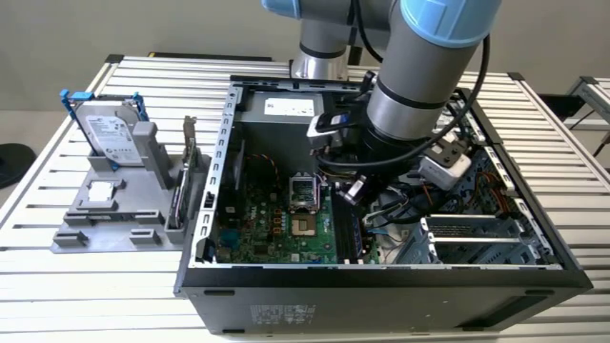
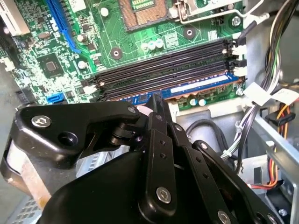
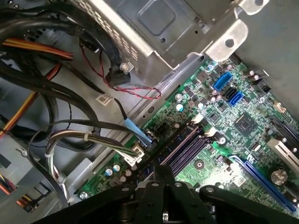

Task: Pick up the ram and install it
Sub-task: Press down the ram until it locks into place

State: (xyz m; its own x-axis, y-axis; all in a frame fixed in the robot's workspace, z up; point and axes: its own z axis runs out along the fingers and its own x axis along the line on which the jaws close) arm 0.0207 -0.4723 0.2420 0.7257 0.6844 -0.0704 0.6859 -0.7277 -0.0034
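The ram [image 2: 196, 88] is a blue-edged stick lying in the outermost of the black memory slots [image 2: 163, 65] on the green motherboard [image 2: 51, 42], with a white label along its top edge. My black gripper [image 2: 156, 99] is shut on the stick toward one end, fingers pressed together over the top edge. In the exterior view the gripper [image 1: 351, 191] reaches down inside the open computer case [image 1: 205, 214], just to the right of the CPU socket [image 1: 300, 189]. In the first wrist view the fingers [image 3: 163, 171] stand over the memory slots [image 3: 184, 144].
Bundled cables [image 2: 273, 107] and a metal drive cage [image 1: 476, 239] crowd the case on the exterior view's right of the slots. On the slatted table outside, a grey fixture [image 1: 105, 214] holds a silver hard drive in a blue bracket [image 1: 110, 132] and an upright expansion card [image 1: 191, 153].
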